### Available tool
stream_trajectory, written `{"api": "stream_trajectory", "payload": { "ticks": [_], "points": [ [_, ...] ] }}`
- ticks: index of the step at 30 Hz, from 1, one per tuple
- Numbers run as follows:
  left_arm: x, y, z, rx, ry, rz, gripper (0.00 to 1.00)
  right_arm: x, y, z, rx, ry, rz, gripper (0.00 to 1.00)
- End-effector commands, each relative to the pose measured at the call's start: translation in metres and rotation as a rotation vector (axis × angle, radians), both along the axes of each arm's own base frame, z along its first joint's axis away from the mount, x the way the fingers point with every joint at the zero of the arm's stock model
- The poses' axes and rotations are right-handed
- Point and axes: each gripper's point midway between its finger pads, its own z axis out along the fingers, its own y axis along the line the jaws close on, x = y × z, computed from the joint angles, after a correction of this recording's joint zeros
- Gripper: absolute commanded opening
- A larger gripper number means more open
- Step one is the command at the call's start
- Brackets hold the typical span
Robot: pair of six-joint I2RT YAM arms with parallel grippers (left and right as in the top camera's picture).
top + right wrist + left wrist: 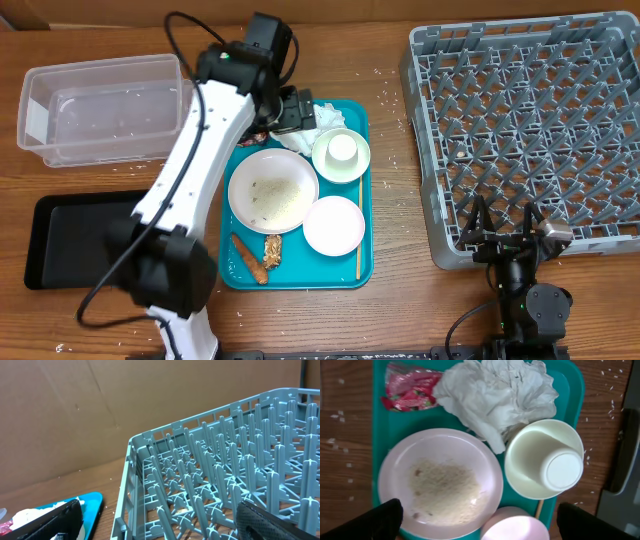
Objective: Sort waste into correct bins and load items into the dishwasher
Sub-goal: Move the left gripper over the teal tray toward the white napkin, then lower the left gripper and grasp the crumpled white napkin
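On the teal tray (pixel 352 268), my left gripper (pixel 289 108) hangs open above the far end, holding nothing. In the left wrist view its fingers (pixel 386 520) frame a rice-covered plate (pixel 440 485), with the crumpled napkin (pixel 495 395) and red wrapper (pixel 410 390) beyond. A small cup sits upside down in a white bowl (pixel 545 460); a pinkish bowl (pixel 333 225) lies nearer. The carrot stick (pixel 247 258) and brown chunk (pixel 272 250) lie at the tray's near end. My right gripper (pixel 507 222) is open at the near edge of the grey dish rack (pixel 530 130).
The clear tub (pixel 105 108) stands at the far left, with the black tray (pixel 70 240) in front of it, partly under my left arm. A thin wooden stick (pixel 358 245) lies along the teal tray's right edge. Rice grains are scattered on the wooden table.
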Motion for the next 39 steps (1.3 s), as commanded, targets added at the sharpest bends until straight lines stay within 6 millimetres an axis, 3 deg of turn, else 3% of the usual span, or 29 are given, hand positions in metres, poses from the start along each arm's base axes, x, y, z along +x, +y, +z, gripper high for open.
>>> {"api": "stream_trajectory", "payload": {
  "ticks": [1,9,13,21,31,39],
  "points": [
    [0.014,-0.013,-0.025,-0.064,0.048,0.058,1.0,0.0,-0.001,-0.001,-0.002,-0.006,-0.006,1.0],
    [0.029,-0.015,-0.083,-0.063,0.144,0.204,1.0,0.0,-0.001,-0.001,-0.002,-0.006,-0.006,1.0],
    [0.04,-0.018,-0.102,-0.069,0.14,0.225,1.0,0.0,-0.001,-0.001,-0.002,-0.006,-0.006,1.0],
    [0.054,-0.022,-0.104,-0.107,0.105,0.308,1.0,0.0,-0.001,-0.001,-0.002,-0.006,-0.006,1.0],
    [0.068,-0.008,-0.105,-0.039,0.029,0.353,1.0,0.0,-0.001,-0.001,-0.002,-0.006,-0.006,1.0],
    [0.07,-0.008,-0.108,-0.05,0.031,0.408,1.0,0.0,-0.001,-0.001,-0.002,-0.006,-0.006,1.0]
  ]
}}
